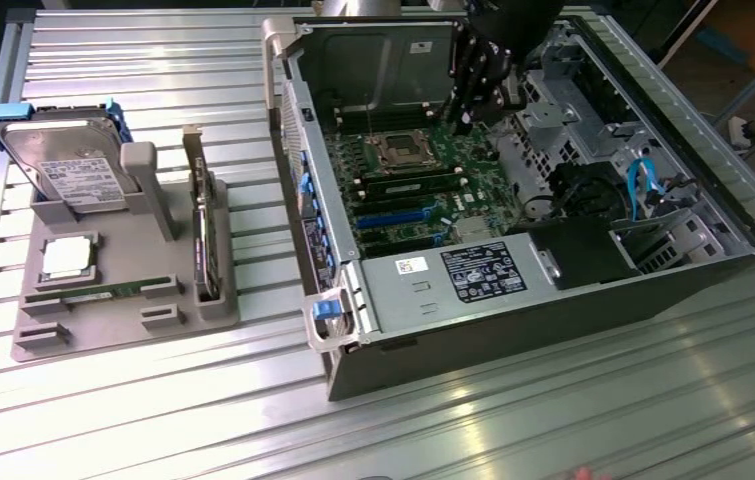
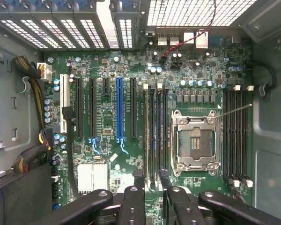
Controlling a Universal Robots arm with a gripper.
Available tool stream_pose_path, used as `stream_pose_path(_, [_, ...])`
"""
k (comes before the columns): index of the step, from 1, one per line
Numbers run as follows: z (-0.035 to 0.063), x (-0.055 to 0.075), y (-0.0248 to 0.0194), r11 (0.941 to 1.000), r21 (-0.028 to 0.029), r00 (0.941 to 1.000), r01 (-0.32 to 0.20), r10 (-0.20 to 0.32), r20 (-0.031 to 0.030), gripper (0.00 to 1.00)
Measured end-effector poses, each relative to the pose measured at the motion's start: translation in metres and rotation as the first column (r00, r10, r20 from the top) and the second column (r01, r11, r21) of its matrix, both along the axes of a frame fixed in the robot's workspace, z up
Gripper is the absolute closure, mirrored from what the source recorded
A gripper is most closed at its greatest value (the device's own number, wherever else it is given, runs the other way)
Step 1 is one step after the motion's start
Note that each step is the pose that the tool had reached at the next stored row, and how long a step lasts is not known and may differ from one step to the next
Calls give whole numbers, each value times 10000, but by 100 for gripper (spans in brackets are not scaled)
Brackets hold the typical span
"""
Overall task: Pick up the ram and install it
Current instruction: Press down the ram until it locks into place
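Exterior view: illegible power-supply label [image 1: 488,272], tool [image 1: 484,110] apart

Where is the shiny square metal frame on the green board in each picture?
Exterior view: the metal frame sits near the picture's middle, on the green board inside the open computer case, higher in the picture than the blue slot.
Wrist view: the metal frame lies between two groups of long black slots.
Shared landmark: the blue slot, which lies on the same green board.
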State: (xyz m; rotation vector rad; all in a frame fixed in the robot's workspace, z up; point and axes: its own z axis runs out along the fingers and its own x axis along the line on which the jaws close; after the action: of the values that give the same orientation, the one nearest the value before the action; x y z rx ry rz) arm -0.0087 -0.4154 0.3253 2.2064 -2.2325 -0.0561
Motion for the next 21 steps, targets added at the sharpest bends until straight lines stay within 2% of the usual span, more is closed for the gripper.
stream_pose_path(7, [3,0,0,10000,-2,10000,0,0,-1,74])
stream_pose_path(12, [80,0,0,10000,-1,10000,1,-1,-10,74])
stream_pose_path(21, [80,0,0,10000,0,10000,0,0,-10,74])
